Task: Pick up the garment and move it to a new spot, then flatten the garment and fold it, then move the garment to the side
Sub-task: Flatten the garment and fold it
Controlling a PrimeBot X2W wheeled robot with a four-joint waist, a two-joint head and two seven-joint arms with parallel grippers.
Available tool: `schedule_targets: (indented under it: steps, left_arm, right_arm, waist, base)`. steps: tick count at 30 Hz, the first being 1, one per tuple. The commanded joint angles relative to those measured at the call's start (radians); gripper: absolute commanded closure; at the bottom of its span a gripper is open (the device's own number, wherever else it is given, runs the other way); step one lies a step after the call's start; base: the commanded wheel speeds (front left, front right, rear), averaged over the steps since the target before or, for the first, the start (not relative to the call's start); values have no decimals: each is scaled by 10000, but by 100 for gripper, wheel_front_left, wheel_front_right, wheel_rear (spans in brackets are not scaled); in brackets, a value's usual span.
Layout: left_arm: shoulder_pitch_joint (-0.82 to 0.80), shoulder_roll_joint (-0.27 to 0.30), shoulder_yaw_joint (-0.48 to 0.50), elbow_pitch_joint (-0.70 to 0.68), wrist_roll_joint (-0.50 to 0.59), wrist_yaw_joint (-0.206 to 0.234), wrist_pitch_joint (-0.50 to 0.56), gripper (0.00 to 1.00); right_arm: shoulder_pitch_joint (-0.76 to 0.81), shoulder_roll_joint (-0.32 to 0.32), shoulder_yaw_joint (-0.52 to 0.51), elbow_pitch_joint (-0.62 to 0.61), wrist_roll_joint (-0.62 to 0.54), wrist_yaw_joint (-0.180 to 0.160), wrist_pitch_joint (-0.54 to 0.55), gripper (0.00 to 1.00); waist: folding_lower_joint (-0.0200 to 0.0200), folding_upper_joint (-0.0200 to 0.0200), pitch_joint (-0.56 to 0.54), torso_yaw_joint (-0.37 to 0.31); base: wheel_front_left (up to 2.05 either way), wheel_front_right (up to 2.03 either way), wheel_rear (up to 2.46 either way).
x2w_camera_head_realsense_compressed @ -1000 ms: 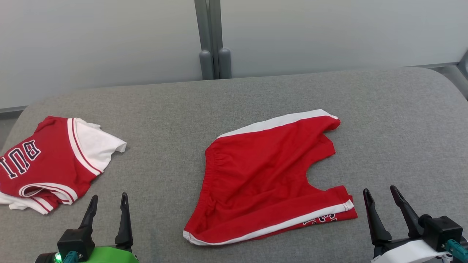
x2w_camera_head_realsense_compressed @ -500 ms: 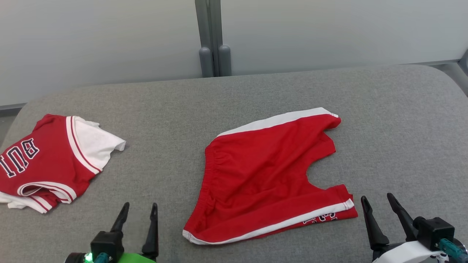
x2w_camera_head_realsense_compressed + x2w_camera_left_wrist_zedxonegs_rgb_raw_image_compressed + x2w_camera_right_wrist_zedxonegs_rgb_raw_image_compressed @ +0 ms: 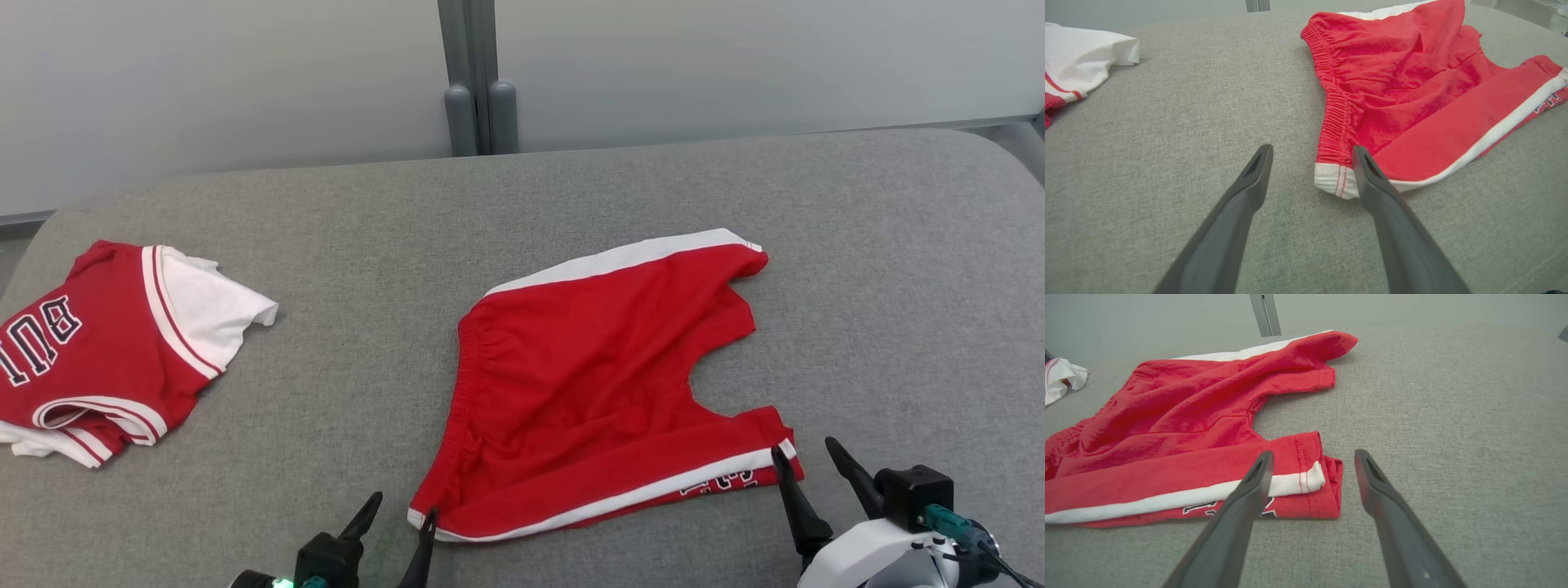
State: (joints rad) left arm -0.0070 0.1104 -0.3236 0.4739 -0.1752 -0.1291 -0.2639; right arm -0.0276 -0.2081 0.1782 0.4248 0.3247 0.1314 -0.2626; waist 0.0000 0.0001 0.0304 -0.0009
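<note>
The garment (image 3: 604, 384) is a pair of red shorts with white side stripes, lying roughly flat in the middle of the grey cushion. My left gripper (image 3: 404, 506) is open at its near waistband corner. In the left wrist view the garment (image 3: 1404, 94) has its white corner between the fingers of the left gripper (image 3: 1311, 149), next to the right finger. My right gripper (image 3: 804, 447) is open at the near leg hem. In the right wrist view the folded hem of the garment (image 3: 1188, 416) lies between the fingers of the right gripper (image 3: 1313, 453).
A red and white jersey (image 3: 98, 343) lies crumpled at the cushion's left edge, also seen as the jersey (image 3: 1081, 53) in the left wrist view. A grey post (image 3: 478, 82) stands against the wall behind. Bare grey cushion (image 3: 898, 286) stretches to the right of the shorts.
My left gripper has moved right to the shorts' near waistband corner. My right gripper has come down to the near leg hem. The head view has dipped a little.
</note>
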Motion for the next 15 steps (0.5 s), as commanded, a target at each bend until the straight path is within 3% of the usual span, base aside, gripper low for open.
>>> schedule_targets:
  steps: [1,15]
  left_arm:
    - [-235,111,-164,128,-84,-16,-7,0]
    - [-1304,169,-1375,1535,-816,-18,-6,0]
  right_arm:
    - [-190,-9,90,226,113,-14,-33,0]
    - [-1290,-17,943,1874,483,-14,-33,0]
  waist:
    - [0,-1,64,29]
    - [0,-1,252,118]
  base:
    - [0,0,0]
    - [0,0,0]
